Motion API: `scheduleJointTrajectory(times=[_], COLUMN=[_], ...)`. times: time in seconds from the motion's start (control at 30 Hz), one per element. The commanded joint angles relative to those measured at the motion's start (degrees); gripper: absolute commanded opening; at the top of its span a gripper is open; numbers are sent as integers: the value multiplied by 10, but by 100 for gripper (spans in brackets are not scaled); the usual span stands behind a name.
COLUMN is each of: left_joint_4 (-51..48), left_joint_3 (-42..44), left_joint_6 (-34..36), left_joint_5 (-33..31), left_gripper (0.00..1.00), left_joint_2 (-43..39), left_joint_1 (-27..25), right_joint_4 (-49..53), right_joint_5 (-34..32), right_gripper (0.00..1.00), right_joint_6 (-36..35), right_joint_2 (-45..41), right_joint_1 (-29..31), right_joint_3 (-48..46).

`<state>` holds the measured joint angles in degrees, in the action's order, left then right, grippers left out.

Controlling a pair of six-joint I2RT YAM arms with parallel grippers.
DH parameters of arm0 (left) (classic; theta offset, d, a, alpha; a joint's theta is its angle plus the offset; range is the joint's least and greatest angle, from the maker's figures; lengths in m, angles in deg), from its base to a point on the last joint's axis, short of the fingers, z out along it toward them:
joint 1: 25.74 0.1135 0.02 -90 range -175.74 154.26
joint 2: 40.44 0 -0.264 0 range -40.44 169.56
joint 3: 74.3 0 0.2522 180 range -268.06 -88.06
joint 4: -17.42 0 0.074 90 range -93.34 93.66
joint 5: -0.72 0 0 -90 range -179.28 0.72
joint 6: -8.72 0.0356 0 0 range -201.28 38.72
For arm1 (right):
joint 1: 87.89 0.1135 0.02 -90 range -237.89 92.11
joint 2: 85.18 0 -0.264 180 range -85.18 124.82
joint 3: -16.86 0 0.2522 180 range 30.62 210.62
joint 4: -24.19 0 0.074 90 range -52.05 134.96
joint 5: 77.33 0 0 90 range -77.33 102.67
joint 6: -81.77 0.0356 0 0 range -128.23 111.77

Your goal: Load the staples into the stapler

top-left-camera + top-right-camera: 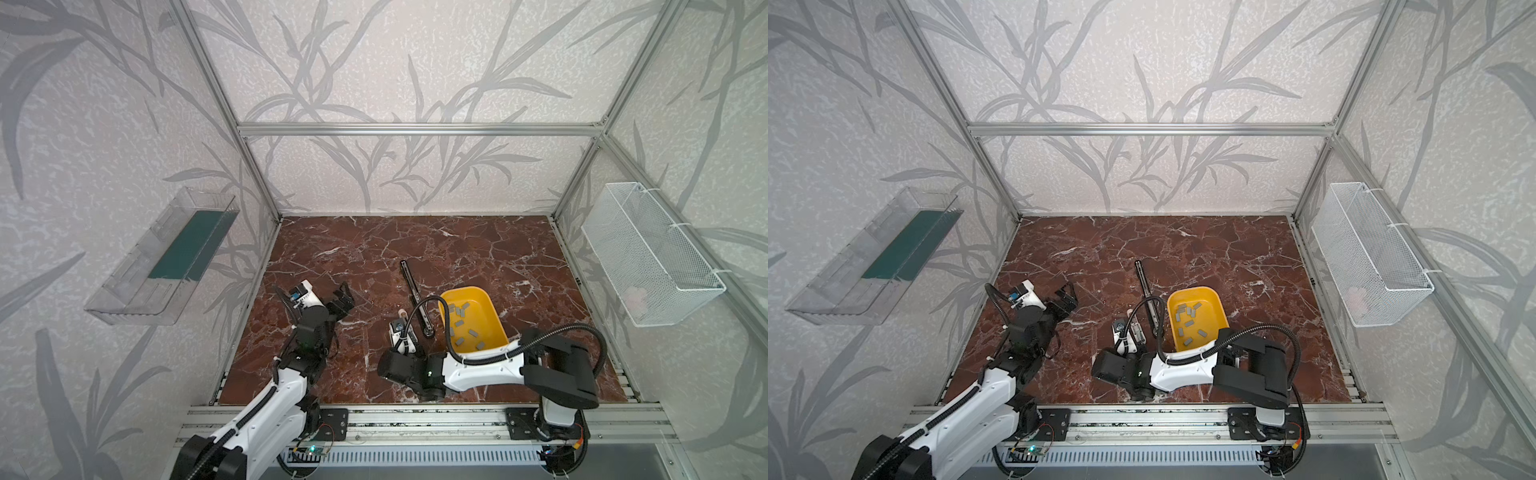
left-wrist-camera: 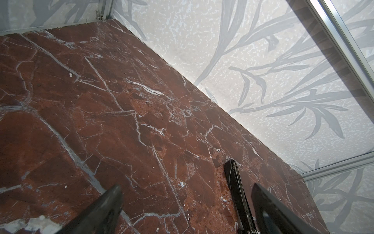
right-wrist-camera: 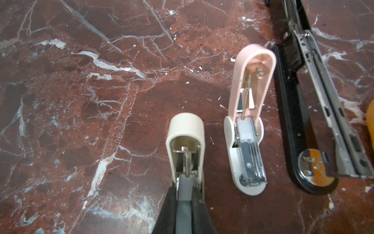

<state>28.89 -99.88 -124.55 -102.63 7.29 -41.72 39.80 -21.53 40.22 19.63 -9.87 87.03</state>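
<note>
My right gripper [image 3: 185, 192] is pinching a staple strip [image 3: 185, 183] at the open cream stapler [image 3: 186, 126]; my left gripper [image 2: 187, 188] is hovering spread.

On table [image 1: 457, 249]: bin [image 1: 488, 309] right of centre, near half; staples [image 1: 459, 323] loose in it. Just left of bin, long stapler [image 1: 411, 286] lying near-to-far. Left of its near end, inner small stapler [image 3: 248, 141], then outer small stapler [image 3: 185, 141], side by side. At outer one's near end, right gripper [image 3: 185, 188], staple strip [image 3: 184, 212] between its fingers. Well left, left gripper [image 1: 343, 301].
</note>
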Motion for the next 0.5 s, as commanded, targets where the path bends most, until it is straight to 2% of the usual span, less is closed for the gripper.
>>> scheduleJointTrajectory(times=[0.0, 0.27, 0.47], left_joint_4=[1, -1, -2], left_joint_3=[2, 3, 4], left_joint_6=[-6, -6, -6], left_joint_5=[-3, -4, -4], left_gripper=[99, 99, 99], left_joint_2=[-8, -13, -17], left_joint_1=[3, 3, 3], right_joint_4=[17, 26, -3], right_joint_5=[0, -13, 7], right_gripper=[0, 0, 0], right_joint_6=[8, -6, -71], right_joint_2=[8, 6, -17], right_joint_1=[3, 3, 3], right_joint_3=[6, 12, 7])
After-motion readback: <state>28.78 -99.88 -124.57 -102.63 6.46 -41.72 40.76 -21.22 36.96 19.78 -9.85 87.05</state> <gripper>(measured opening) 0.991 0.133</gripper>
